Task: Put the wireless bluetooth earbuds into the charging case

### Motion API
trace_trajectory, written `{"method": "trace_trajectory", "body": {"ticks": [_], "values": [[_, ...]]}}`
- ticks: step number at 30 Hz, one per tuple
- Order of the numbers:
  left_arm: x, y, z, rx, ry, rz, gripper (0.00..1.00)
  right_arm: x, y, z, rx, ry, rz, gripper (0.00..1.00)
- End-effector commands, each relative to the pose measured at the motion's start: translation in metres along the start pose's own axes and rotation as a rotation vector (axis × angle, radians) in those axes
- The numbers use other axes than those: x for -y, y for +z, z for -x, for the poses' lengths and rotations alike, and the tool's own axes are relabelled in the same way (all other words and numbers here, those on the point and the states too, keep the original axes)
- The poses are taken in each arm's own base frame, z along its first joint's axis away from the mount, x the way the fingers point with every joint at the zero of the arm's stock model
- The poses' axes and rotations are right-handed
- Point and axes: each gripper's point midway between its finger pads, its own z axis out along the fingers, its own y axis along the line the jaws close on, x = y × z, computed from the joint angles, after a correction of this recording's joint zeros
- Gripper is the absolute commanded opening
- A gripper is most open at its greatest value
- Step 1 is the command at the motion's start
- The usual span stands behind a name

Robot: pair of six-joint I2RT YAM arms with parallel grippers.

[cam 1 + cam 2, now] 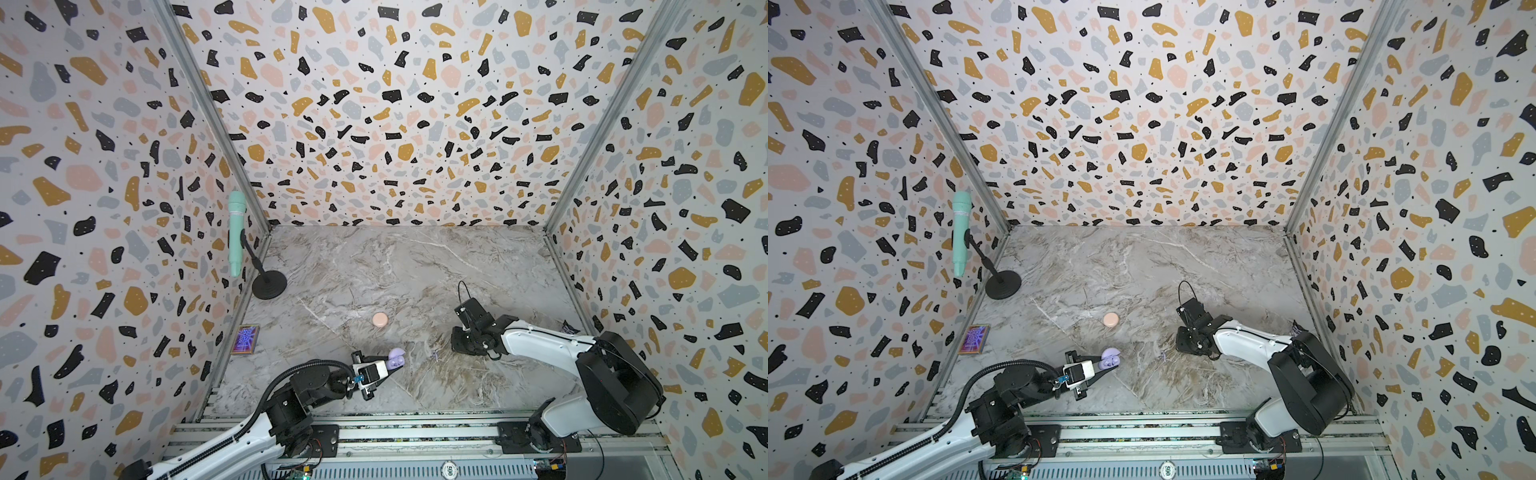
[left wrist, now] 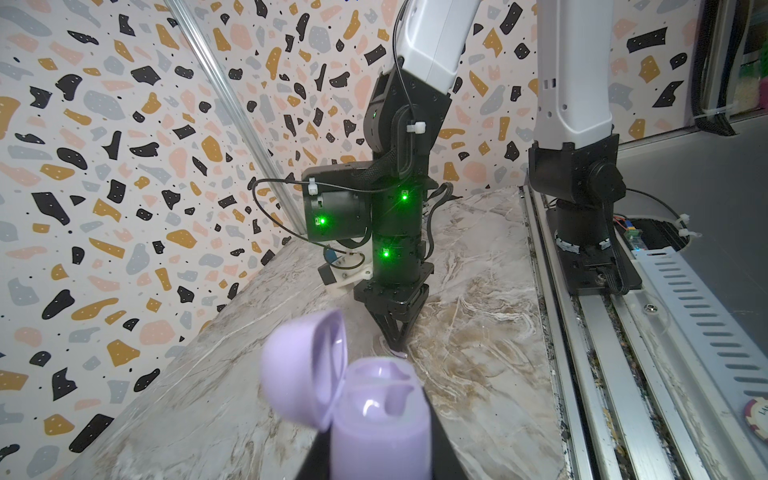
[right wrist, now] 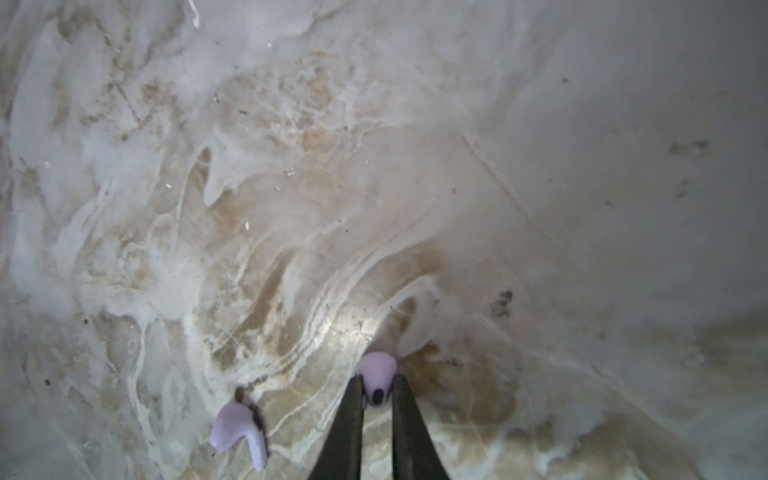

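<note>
Left gripper [image 1: 387, 367] clamps the open lavender case [image 1: 395, 360]; the left wrist view shows its sockets. A pink case [image 1: 380, 319] sits shut mid-table. The right wrist view alone shows the right gripper [image 3: 376, 392] pinching a bud [image 3: 376, 368] on the table, with a second bud [image 3: 239, 432] loose beside it.

A mint microphone [image 1: 236, 232] sits in a black stand [image 1: 269, 284] near a card [image 1: 247, 338].

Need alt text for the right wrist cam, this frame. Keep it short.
The right pincer is shut on a lavender earbud, its two dark fingers pinching the bud from both sides. A second lavender earbud lies loose on the marble tabletop beside it; blurred marble fills the rest of the view.
</note>
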Motion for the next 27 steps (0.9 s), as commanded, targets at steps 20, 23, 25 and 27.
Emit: {"method": "trace_trajectory", "body": {"ticks": [20,23,25,27], "values": [[-0.001,0.001,0.016,0.042,0.015,-0.014,0.00,-0.017,-0.009,-0.016,0.002,-0.056,0.219,0.14],[0.000,0.002,0.016,0.041,0.016,-0.016,0.00,-0.017,-0.008,-0.018,-0.005,-0.053,0.247,0.14],[0.000,0.002,0.015,0.039,0.016,-0.018,0.00,-0.016,-0.008,-0.020,-0.008,-0.054,0.260,0.14],[0.000,0.002,0.016,0.040,0.016,-0.018,0.00,-0.015,-0.007,-0.020,-0.009,-0.047,0.272,0.14]]}}
